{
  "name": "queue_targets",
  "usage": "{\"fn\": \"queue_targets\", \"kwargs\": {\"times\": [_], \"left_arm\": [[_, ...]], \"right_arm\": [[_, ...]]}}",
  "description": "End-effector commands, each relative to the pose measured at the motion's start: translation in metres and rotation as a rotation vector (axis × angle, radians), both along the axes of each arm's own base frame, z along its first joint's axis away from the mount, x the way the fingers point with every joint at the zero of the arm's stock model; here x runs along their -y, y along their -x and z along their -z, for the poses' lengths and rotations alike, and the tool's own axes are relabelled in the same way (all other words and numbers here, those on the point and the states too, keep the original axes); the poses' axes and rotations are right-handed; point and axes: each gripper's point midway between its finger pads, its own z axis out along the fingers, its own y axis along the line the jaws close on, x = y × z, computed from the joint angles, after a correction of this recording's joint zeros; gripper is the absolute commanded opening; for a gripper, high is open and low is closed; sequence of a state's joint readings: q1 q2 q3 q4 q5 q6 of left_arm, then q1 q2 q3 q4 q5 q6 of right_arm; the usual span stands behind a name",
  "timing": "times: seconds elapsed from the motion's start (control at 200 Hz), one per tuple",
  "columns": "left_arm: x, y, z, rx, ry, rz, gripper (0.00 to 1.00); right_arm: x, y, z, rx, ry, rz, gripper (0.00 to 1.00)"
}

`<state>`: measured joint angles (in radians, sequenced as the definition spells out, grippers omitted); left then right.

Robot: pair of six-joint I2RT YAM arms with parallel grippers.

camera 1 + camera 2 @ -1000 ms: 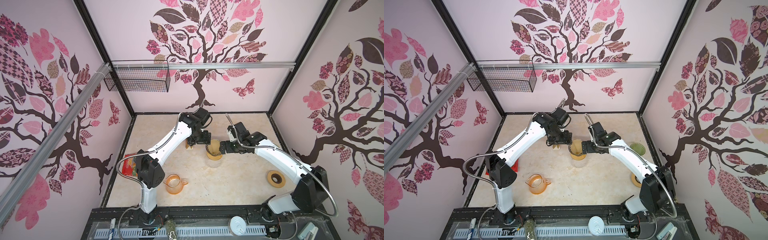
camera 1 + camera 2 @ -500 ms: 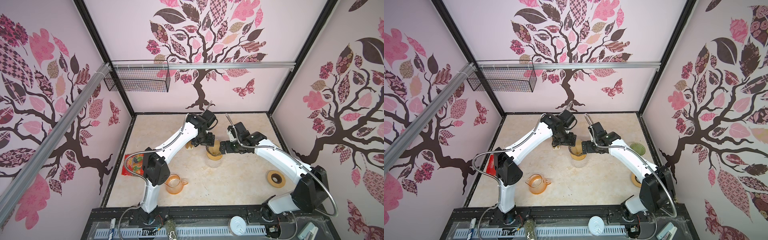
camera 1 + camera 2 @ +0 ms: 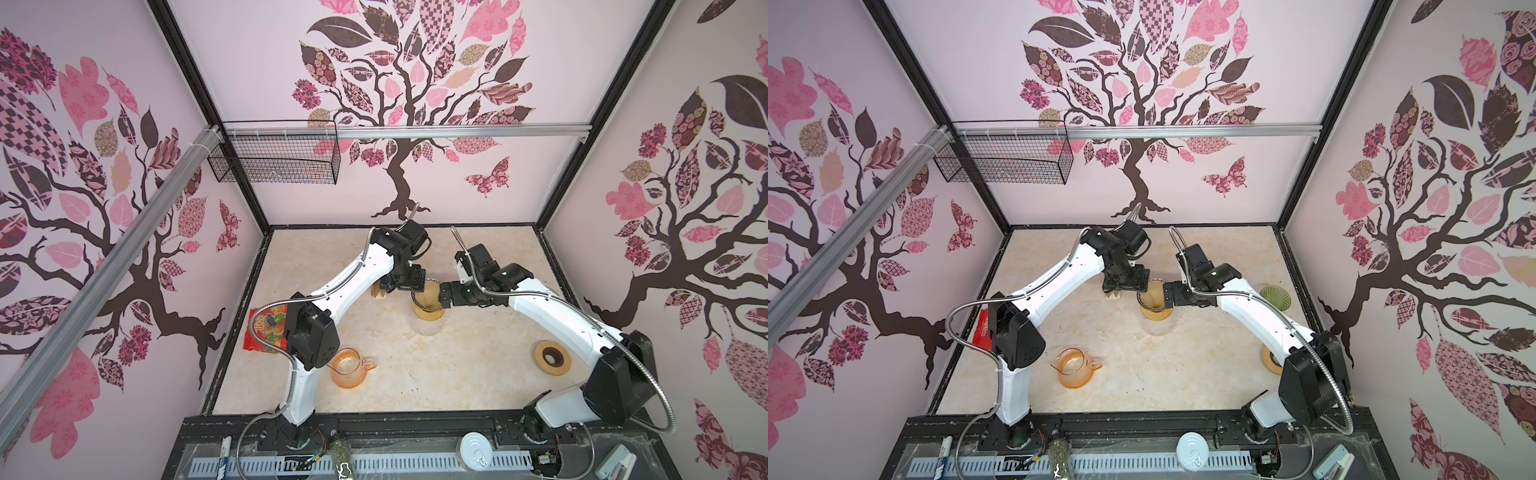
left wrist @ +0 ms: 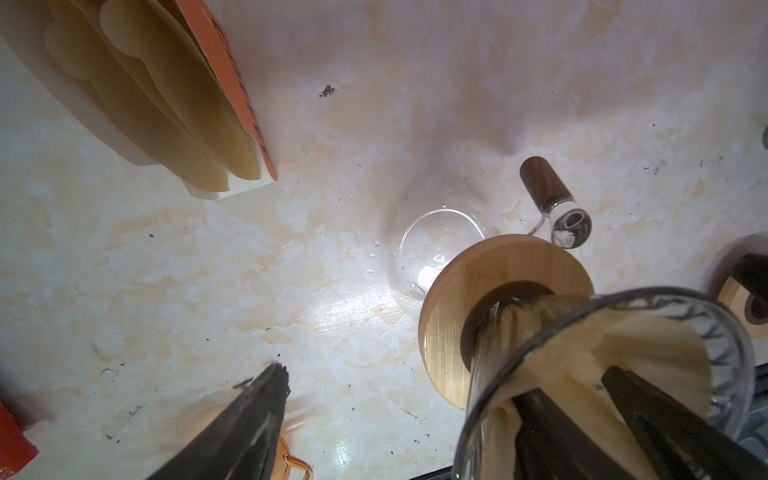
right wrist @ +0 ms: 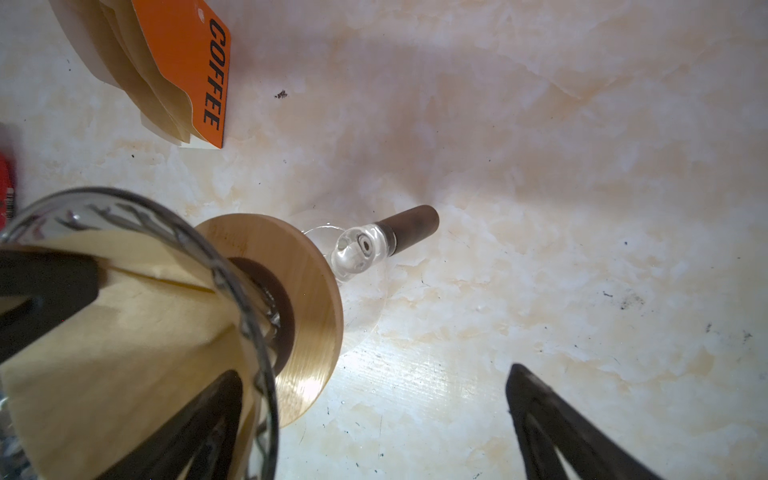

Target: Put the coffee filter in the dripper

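Note:
The glass dripper (image 3: 428,312) with its wooden collar (image 4: 449,332) sits on a clear carafe (image 3: 428,328) mid-table. A tan paper coffee filter (image 4: 648,349) (image 5: 124,332) lies inside the cone; it also shows in a top view (image 3: 1153,300). My left gripper (image 3: 409,283) (image 4: 403,382) is open, one finger inside the filter and one outside the glass. From the opposite side my right gripper (image 3: 445,293) (image 5: 370,378) is also open and straddles the rim the same way. Neither pair of jaws is closed on the paper.
A pack of spare filters (image 3: 379,293) with an orange COFFEE tag (image 5: 187,70) stands just left of the dripper. An orange glass pitcher (image 3: 349,368), a candy bag (image 3: 266,328), a tape roll (image 3: 552,357) and a green dish (image 3: 1275,297) lie around. The carafe's handle (image 5: 409,222) sticks out sideways.
The left arm has shifted only slightly right, at the dripper. The right arm has held still at the dripper's rim.

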<state>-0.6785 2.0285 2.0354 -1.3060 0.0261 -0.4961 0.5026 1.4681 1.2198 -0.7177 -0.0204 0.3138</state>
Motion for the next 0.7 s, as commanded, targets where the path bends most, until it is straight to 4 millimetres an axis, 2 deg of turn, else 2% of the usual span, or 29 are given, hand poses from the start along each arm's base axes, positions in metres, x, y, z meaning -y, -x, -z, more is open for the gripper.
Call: {"fn": "queue_targets", "kwargs": {"times": [0.0,0.12,0.47,0.575,0.695], "left_arm": [[-0.01,-0.001,0.012,-0.009,-0.044,-0.002,0.81],[-0.01,0.0,0.014,-0.009,-0.048,0.0,0.81],[-0.008,-0.001,0.009,0.002,-0.028,-0.003,0.81],[-0.006,-0.001,0.003,0.003,-0.007,-0.008,0.81],[-0.005,0.0,-0.004,0.0,0.03,-0.016,0.81]], "right_arm": [[0.005,0.004,0.011,-0.04,0.043,-0.002,1.0],[0.001,0.002,-0.001,-0.015,0.009,0.001,1.0],[-0.004,-0.005,-0.052,0.087,-0.068,0.016,1.0],[-0.003,-0.004,-0.053,0.089,-0.063,0.017,1.0],[-0.001,-0.004,-0.045,0.077,-0.042,0.019,1.0]]}}
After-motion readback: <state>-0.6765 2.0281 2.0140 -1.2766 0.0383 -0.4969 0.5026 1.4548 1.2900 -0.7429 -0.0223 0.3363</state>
